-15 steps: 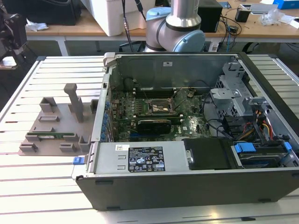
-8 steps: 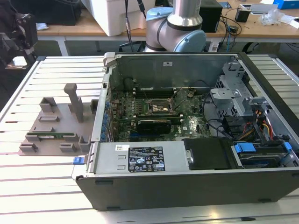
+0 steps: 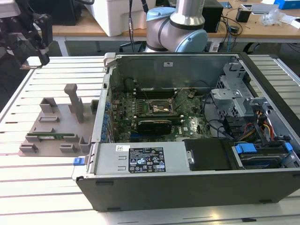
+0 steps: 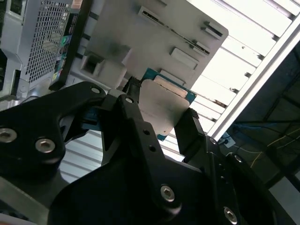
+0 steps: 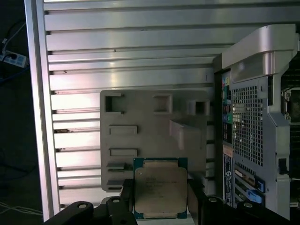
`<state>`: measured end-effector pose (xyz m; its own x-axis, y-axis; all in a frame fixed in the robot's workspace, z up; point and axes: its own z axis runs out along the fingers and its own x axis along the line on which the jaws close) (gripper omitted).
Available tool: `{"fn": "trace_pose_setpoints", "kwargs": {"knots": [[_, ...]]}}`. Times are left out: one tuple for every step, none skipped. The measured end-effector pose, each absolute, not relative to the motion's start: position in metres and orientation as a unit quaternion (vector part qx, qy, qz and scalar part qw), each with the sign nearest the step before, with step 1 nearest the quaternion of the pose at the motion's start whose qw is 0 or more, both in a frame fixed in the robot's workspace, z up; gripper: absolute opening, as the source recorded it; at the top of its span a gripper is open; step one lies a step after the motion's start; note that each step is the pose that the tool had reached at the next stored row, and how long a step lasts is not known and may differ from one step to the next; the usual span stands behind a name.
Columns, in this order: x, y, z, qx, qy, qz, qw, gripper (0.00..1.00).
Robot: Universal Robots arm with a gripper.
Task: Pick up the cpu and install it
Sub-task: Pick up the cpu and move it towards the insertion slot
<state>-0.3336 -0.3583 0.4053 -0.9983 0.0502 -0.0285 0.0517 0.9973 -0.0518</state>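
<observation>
Shows the gripper (image 3: 35, 47) raised over the far corner of the slatted bench (image 3: 47, 180), at ten o'clock from the computer case (image 3: 187, 187) in the exterior view, toward the exterior view's left. Holds the cpu (image 5: 160, 187) between two black fingers (image 5: 194, 199), drawn in to a narrow span and pressing on opposite edges of the chip, pale metal top turned toward the camera in the first wrist view. Appears to carry the chip in the air, apart from the grey fixture tray (image 5: 150, 122) lying beneath it and just beside the case wall. Places the motherboard socket (image 3: 158, 108) near the middle of the open case, well apart from the gripper at about four o'clock.

Hazards, as judged from here:
- Slip or tilt in the grasp, owing to contact along two thin edges alone; a dropped chip likely to land on the tray or between the bench slats.
- Collision with the raised case wall on the way in, owing to too low a path.
- Bent socket contacts, owing to wrong rotation, a tilted descent or an offset landing on the socket frame.
- Damage to the chip from excess squeeze.
</observation>
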Motion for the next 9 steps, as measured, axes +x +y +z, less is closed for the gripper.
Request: {"fn": "trace_pose_setpoints", "kwargs": {"knots": [[-0.331, -0.358, 0.405, 0.025, 0.999, -0.026, 0.014, 0.54], [-0.325, -0.358, 0.405, 0.025, 0.999, -0.026, 0.014, 0.54], [-0.321, -0.358, 0.405, 0.025, 0.999, -0.026, 0.014, 0.54], [-0.314, -0.358, 0.405, 0.025, 0.999, -0.026, 0.014, 0.54], [-0.31, -0.358, 0.405, 0.025, 0.999, -0.026, 0.013, 0.54], [-0.306, -0.358, 0.405, 0.025, 0.999, -0.026, 0.013, 0.54], [-0.299, -0.358, 0.405, 0.025, 0.999, -0.026, 0.013, 0.54], [-0.296, -0.358, 0.405, 0.025, 0.999, -0.026, 0.013, 0.54], [-0.293, -0.358, 0.405, 0.025, 0.999, -0.026, 0.014, 0.54]]}}
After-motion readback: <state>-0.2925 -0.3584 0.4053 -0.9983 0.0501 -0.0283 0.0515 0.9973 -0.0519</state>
